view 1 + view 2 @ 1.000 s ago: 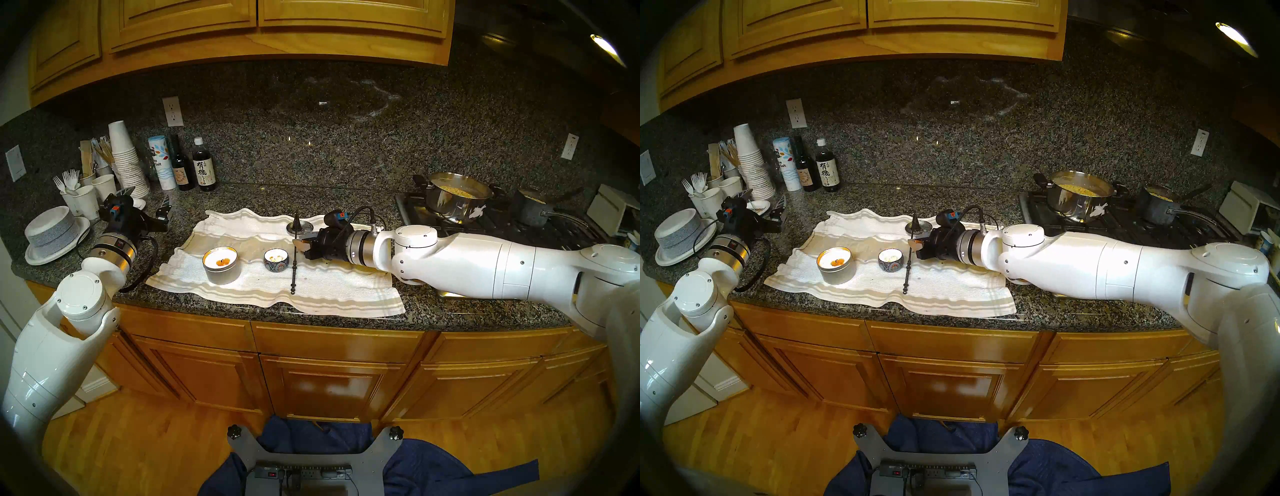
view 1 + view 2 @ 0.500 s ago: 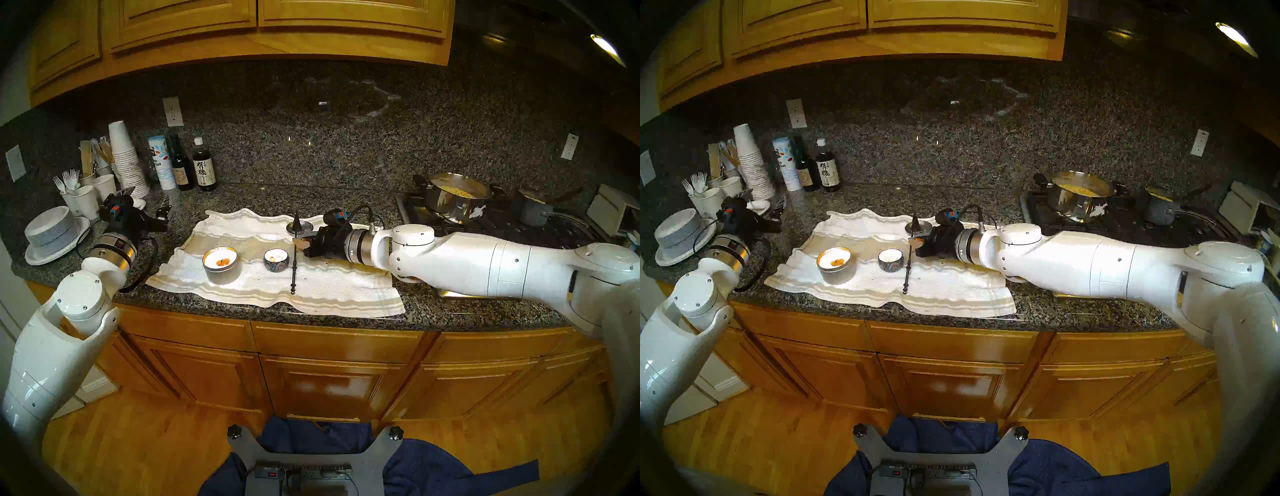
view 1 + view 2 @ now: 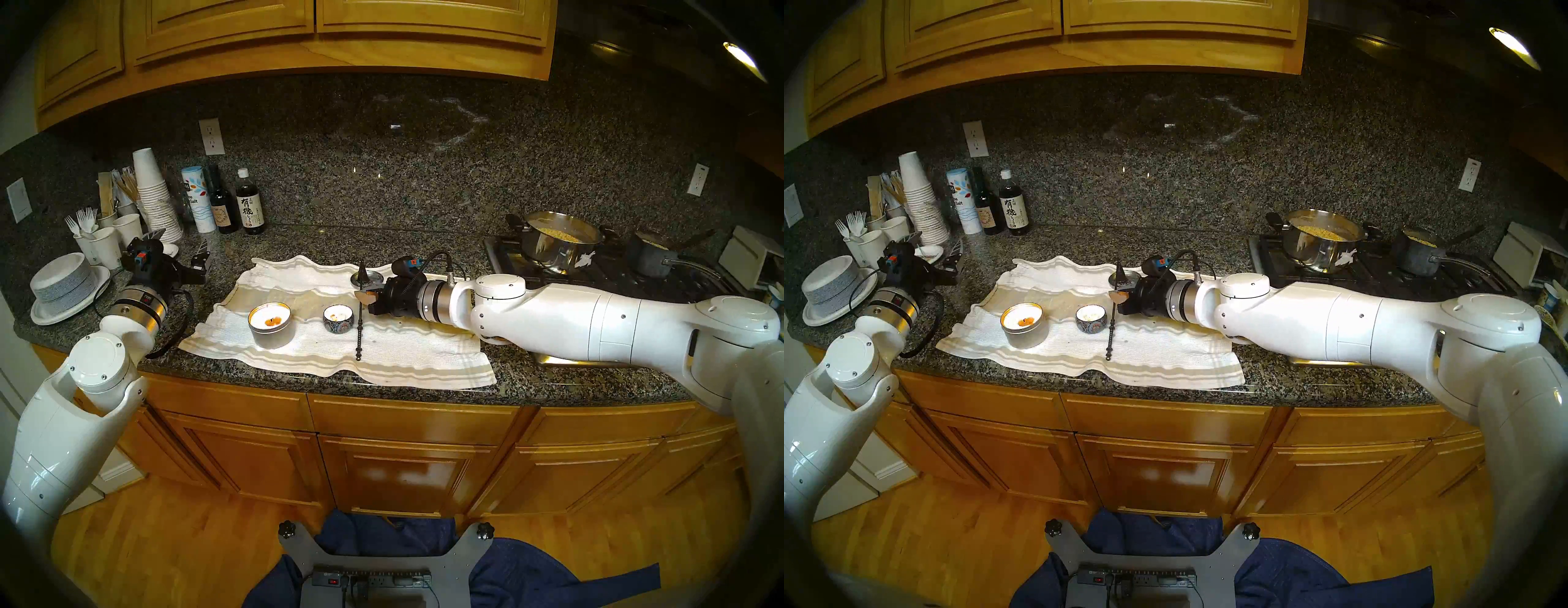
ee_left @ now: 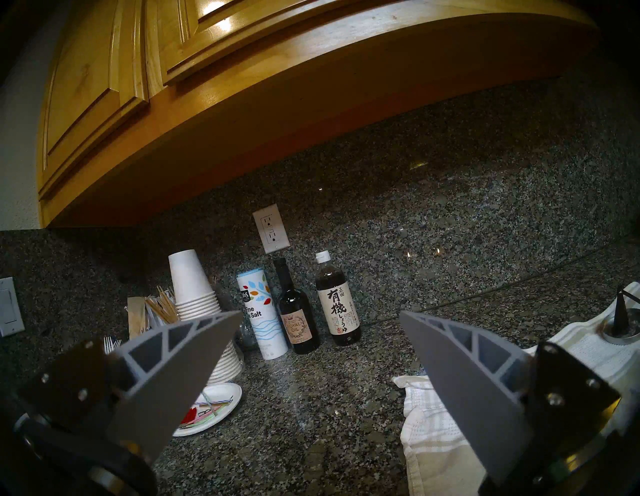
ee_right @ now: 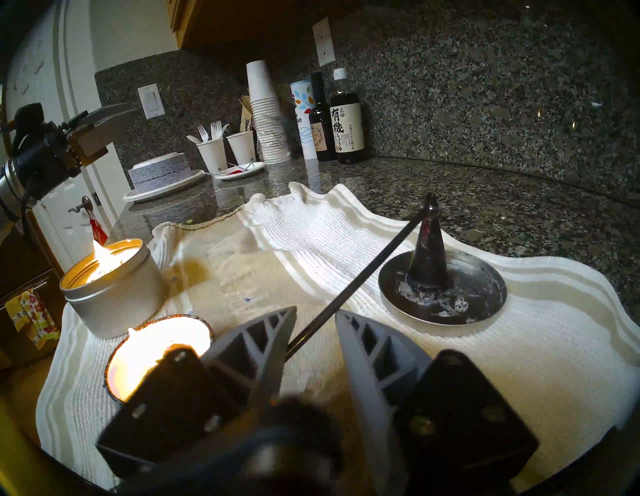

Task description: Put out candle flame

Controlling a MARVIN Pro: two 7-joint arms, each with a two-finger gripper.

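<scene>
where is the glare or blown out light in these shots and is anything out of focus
Right wrist view: the flame in the small patterned candle bowl blows out to white, and the lit silver tin candle glows; the right gripper base is dark and blurred. Head views: cabinet doors show glare patches, the rim is dark. Left wrist view: sharp, dim.

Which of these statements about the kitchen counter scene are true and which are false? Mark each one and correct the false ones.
1. Both candles are lit. True: the tin candle and the small patterned candle each show a flame.
2. The snuffer's cone stands on a metal dish. True.
3. The left hand grips a bottle. False: it is open and empty.
4. The right hand is shut on the snuffer's rod. False: its fingers are open around the rod.
5. The candles sit on bare granite. False: on a white towel.
</scene>
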